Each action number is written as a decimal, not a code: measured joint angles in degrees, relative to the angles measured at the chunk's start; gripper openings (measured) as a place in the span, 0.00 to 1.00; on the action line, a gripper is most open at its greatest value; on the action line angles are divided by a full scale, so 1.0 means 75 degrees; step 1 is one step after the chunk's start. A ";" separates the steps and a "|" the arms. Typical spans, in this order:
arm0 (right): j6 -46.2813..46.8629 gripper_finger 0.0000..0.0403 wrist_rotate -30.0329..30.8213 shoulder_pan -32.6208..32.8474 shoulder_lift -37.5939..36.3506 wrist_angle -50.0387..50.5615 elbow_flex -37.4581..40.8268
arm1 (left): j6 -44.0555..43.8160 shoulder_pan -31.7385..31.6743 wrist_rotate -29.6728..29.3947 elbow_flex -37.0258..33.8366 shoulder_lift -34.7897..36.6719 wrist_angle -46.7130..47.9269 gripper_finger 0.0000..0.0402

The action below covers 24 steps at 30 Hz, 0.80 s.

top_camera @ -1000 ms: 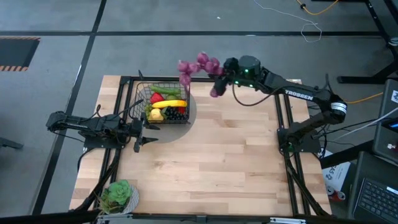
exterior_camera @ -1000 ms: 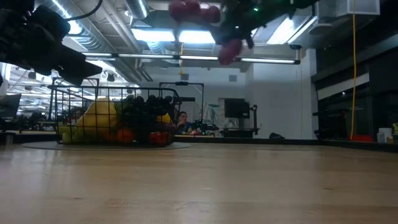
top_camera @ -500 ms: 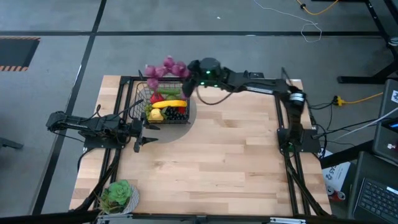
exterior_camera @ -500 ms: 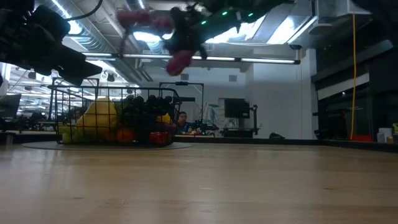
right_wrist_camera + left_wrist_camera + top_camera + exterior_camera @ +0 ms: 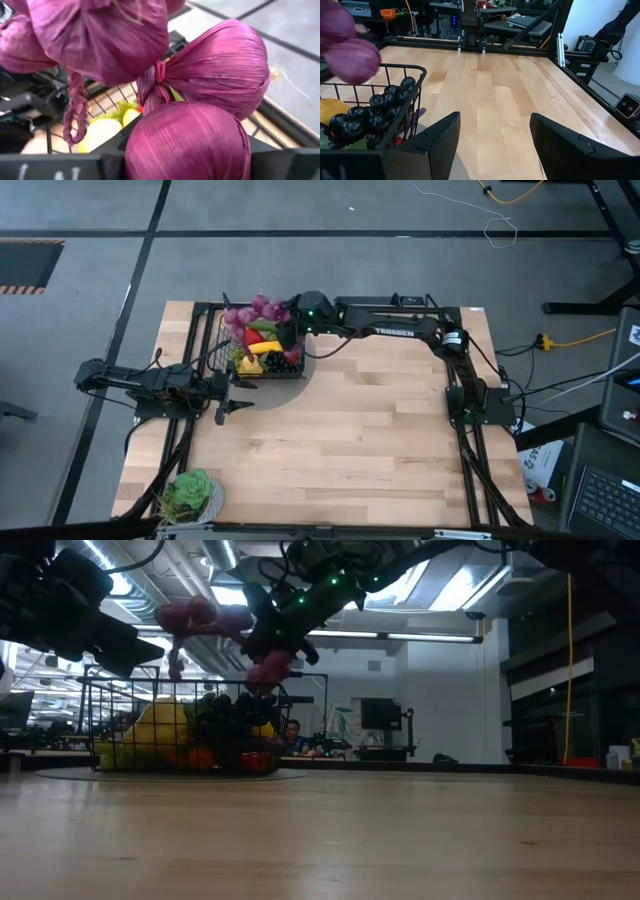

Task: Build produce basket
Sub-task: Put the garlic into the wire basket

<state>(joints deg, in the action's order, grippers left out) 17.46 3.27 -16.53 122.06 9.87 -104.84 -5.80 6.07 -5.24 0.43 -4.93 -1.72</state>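
**Right end effector holds the purple bunch over the basket**

The right end effector (image 5: 292,327) is clamped on the purple bunch (image 5: 255,311) — its own wrist view shows one of the purple bulbs (image 5: 187,145) wedged between the two dark fingers, with more bulbs and a braided stem hanging ahead. In the high view the bunch sits above the far side of the basket (image 5: 222,343); in the low view it hangs just over the wire rim, not resting inside.

The basket stands on a grey round mat (image 5: 300,372) near the far left part of the counter (image 5: 360,440). Already inside it are a yellow banana (image 5: 272,347), a red pepper (image 5: 252,336), a lemon (image 5: 250,365) and dark grapes (image 5: 283,361); the grapes press against the mesh in the left wrist view.

The left end effector (image 5: 232,395) waits well above the counter just beside the basket's near corner, fingers spread wide and holding nothing.

Farther out — a small green plant in a pot (image 5: 190,495) stands at the counter's near left corner. In the low view a person (image 5: 293,732) shows in the room beyond.
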 joint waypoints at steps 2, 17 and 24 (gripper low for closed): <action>0.0104 0.37 -0.0017 -0.0009 0.0000 0.0181 0.0000 | 0.0000 0.0002 0.0001 0.0000 0.0002 0.0000 0.59; -0.0031 0.38 -0.0581 0.0004 0.0000 0.0780 0.0000 | 0.0000 0.0002 -0.0001 0.0000 0.0003 0.0000 0.59; -0.0405 0.38 -0.0778 0.0040 -0.0003 0.0775 0.0000 | 0.0000 0.0001 0.0001 0.0000 0.0001 0.0000 0.59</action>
<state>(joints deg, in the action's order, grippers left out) 14.42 -2.57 -16.23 122.04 15.68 -104.84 -5.80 6.08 -5.23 0.43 -4.92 -1.72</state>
